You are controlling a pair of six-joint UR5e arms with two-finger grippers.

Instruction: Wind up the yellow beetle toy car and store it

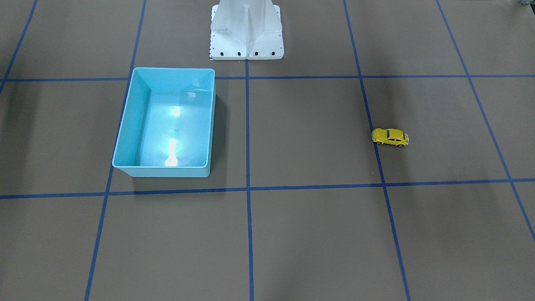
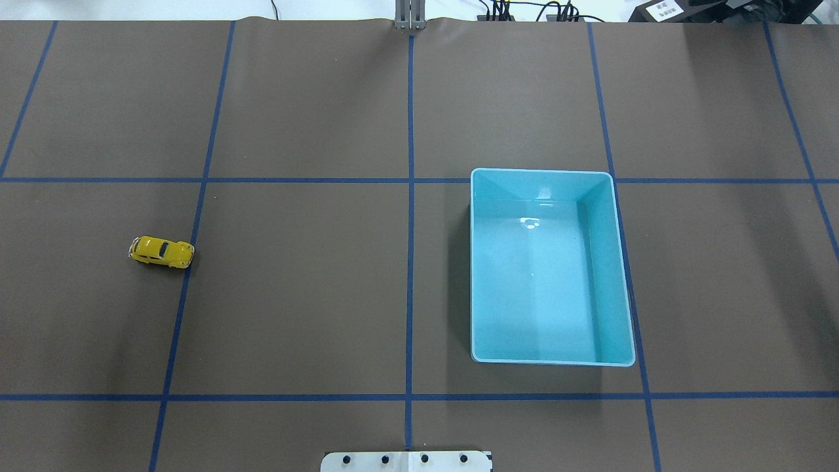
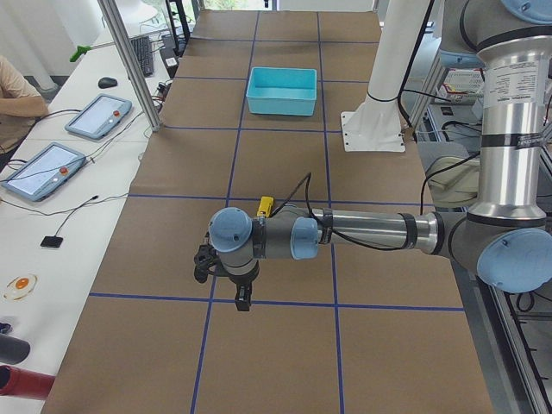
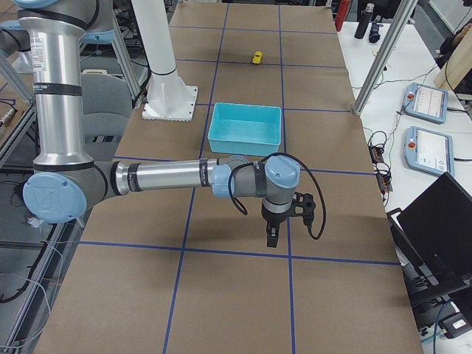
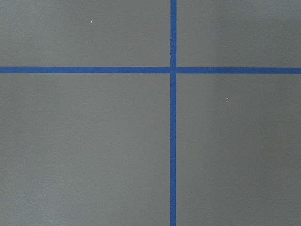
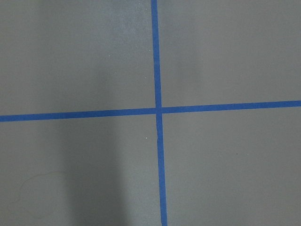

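The yellow beetle toy car (image 2: 162, 252) sits on the bench (image 2: 295, 308), middle left of the overhead view. It is probably light, hard and slick, so pinch it across its doors. I cannot tell whether either arm's jaws are open.

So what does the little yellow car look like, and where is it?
The yellow toy car is tiny, rounded like a beetle and glossy, with dark windows, black wheels and pale bumpers. It stands upright on its wheels on the brown table, on the robot's left side. One end lies over a blue tape line. Nothing but the table touches it, and it sits far from the blue bin.
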